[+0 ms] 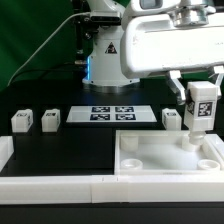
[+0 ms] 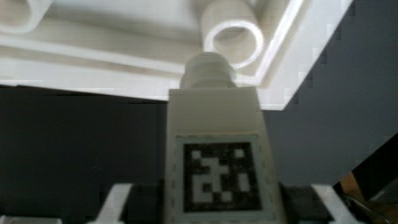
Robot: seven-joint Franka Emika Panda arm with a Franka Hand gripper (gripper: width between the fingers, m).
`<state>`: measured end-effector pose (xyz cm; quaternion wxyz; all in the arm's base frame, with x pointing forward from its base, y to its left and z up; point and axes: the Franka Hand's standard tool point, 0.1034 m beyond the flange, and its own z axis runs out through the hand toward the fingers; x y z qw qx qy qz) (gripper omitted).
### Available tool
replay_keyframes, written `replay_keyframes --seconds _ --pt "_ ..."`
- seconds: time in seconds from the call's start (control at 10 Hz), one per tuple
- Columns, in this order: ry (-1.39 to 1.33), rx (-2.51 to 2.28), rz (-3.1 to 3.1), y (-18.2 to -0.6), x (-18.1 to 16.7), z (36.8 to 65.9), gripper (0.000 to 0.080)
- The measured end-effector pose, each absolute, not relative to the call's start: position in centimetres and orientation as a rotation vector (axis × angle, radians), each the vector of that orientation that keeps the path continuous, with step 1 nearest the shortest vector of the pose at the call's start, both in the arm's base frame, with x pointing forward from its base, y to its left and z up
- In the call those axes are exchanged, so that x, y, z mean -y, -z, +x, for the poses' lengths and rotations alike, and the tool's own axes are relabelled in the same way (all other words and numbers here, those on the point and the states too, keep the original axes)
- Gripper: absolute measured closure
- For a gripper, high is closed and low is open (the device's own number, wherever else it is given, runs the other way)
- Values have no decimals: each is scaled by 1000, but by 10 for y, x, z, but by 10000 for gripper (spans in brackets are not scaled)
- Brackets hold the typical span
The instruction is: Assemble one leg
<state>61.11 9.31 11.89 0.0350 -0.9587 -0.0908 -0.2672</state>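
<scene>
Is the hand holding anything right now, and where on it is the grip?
The hand holds one leg, pinched across its marker-tagged end; the rounded tip points free toward the tabletop.

White arm (image 1: 103, 62), pale fingers (image 2: 121, 206), possibly warning sticker (image 1: 111, 47)

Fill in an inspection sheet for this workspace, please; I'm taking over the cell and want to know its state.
Surface: black table; marker board lying flat on it.
Job's things: one leg held upright over the tabletop, tip near a corner hole; three loose legs lying on the table.
Clutter: white rail along the near edge.
Grippers: gripper shut on the leg, fingers on either side.
Cables: one thin cable arcing at the back.
Surroundings: robot base; green backdrop.
</scene>
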Motion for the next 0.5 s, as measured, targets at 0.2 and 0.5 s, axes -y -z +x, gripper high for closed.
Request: replay_keyframes --seconds 0.2,0.5 --pt "770 285 -2953 -116 -95 609 508" --pt "756 296 -2953 -108 -102 603 508"
